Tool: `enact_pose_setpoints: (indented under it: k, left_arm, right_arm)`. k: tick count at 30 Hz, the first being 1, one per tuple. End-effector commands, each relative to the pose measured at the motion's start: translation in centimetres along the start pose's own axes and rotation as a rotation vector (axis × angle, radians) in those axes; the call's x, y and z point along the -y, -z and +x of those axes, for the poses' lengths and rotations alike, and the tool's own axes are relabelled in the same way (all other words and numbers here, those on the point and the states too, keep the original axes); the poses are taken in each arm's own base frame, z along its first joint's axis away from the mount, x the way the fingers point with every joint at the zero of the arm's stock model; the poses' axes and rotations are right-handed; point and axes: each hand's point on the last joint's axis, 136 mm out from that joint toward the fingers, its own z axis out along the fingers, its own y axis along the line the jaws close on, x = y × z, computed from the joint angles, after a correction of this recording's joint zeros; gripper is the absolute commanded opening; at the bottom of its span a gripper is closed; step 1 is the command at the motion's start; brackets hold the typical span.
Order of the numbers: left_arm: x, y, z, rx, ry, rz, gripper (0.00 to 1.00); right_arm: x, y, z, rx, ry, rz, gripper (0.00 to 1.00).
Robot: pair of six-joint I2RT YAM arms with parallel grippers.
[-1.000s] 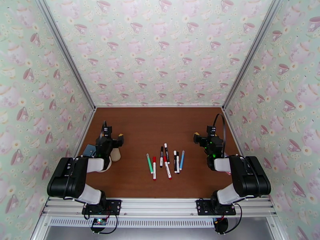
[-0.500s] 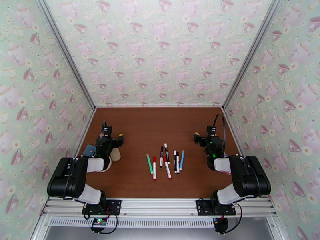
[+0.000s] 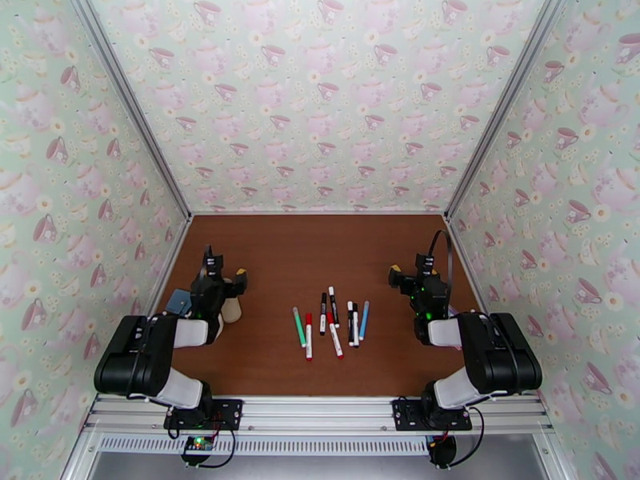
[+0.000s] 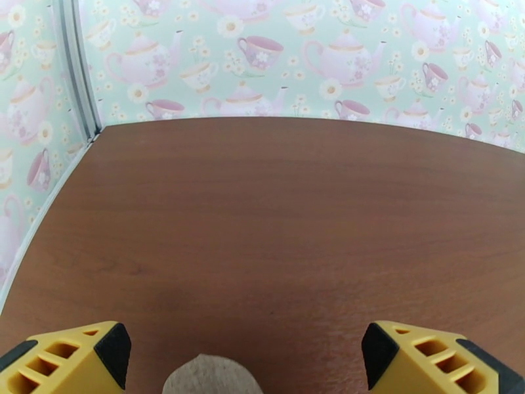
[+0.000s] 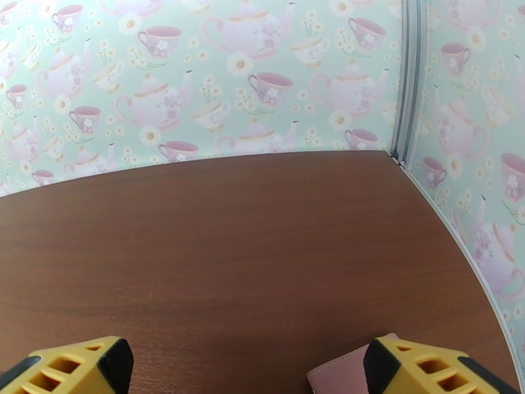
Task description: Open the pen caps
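Several pens (image 3: 333,320) lie side by side on the brown table, midway between the arms: a green one (image 3: 299,326), a blue one (image 3: 364,320), and others in red, black and white. The pen caps can be made out apart from the barrels. My left gripper (image 3: 218,283) stands open to the left of the pens, well away from them. In the left wrist view the left gripper (image 4: 246,352) has its yellow fingertips (image 4: 72,359) wide apart. My right gripper (image 3: 420,280) is open to the right of the pens. In the right wrist view the right gripper (image 5: 252,359) holds nothing.
A beige rounded lump (image 3: 231,310) sits just under the left gripper, its top (image 4: 209,379) showing between the fingers. A blue object (image 3: 178,300) lies by the left wall. A pink flat object (image 5: 344,375) lies near the right gripper. Patterned walls enclose three sides.
Both wrists have shifted very slightly toward the near edge. The pens have not moved and both grippers stay open.
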Motion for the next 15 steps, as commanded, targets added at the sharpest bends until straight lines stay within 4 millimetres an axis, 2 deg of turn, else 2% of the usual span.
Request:
enact_pose_setpoints:
  k: [1,8,15]
  left_arm:
    - [-0.4,1.2,-2.0,0.089,0.015,-0.033,1.00]
    - [-1.0,2.9,-3.8,0.054,0.065,-0.080,1.00]
    - [0.7,6.2,-6.1,-0.041,0.148,-0.037,1.00]
  right_arm:
    - [0.0,0.3,-1.0,0.031,-0.001,0.008,1.00]
    - [-0.1,1.4,-2.5,0.023,-0.003,0.004,1.00]
    - [-0.4,2.4,-4.3,-0.071,-0.097,-0.003,1.00]
